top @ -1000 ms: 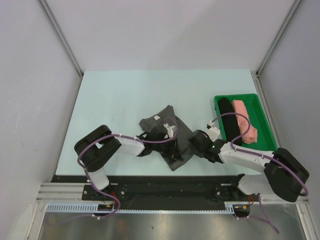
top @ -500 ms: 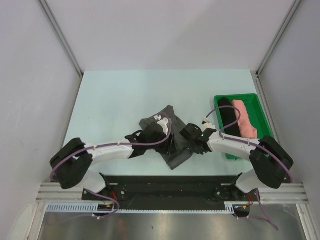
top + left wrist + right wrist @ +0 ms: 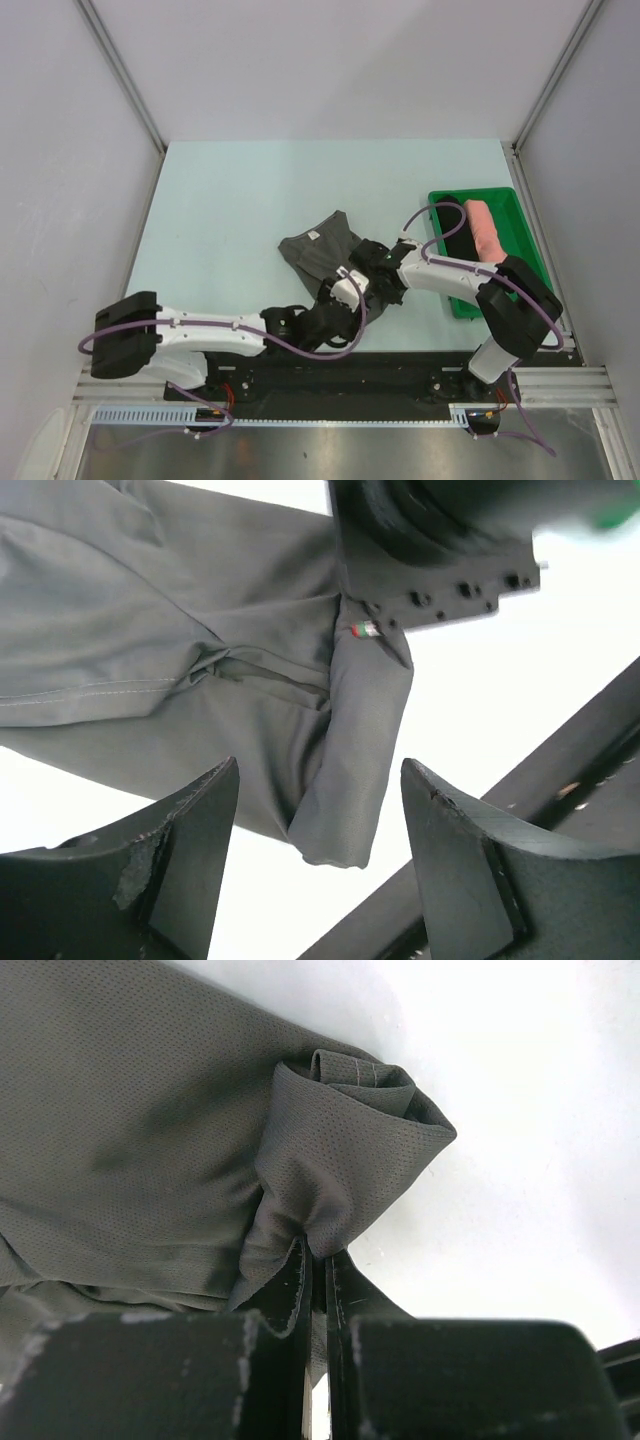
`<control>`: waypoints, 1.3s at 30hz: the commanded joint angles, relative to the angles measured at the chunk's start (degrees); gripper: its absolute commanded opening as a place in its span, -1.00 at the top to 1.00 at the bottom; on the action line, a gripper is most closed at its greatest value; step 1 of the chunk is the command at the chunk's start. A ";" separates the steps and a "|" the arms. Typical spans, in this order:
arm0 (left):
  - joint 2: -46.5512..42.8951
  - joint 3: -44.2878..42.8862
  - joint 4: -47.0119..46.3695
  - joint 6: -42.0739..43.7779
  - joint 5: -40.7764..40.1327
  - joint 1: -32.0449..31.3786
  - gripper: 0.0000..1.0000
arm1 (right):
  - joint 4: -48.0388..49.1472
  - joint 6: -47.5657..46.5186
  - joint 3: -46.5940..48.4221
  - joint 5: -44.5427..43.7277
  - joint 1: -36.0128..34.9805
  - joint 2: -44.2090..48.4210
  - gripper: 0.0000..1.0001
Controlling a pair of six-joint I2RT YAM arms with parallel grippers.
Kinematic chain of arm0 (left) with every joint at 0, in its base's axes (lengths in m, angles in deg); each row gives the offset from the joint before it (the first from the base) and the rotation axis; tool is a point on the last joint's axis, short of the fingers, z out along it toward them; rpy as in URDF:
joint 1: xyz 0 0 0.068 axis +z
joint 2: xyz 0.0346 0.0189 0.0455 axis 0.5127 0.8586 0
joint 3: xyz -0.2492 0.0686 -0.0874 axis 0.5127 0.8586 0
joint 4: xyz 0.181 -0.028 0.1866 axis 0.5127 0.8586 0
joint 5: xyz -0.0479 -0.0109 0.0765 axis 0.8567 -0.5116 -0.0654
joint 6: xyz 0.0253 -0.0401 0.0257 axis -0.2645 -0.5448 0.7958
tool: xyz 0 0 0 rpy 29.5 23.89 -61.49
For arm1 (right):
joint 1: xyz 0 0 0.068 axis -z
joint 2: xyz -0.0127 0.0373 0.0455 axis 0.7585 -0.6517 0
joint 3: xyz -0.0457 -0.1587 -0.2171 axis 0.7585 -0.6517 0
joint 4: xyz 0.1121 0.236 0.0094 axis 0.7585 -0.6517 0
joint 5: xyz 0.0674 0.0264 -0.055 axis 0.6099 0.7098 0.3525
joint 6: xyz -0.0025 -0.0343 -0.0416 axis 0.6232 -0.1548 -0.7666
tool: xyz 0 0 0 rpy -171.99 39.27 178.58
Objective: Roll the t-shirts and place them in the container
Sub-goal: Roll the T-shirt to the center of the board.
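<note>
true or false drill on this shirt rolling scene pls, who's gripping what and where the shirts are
1. The right gripper is shut on a fold of the grey t-shirt. True.
2. The left gripper is clamped on the shirt as well. False: its jaws stand open and grip nothing.
3. The pink roll lies in the green tray. True.
4. The grey t-shirt is rolled up inside the tray. False: it lies rumpled on the table, outside the tray.
</note>
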 commanded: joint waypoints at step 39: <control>15.37 3.40 -17.46 4.29 18.63 3.34 1.00 | 0.52 -3.30 -0.96 -2.22 0.75 9.93 -0.64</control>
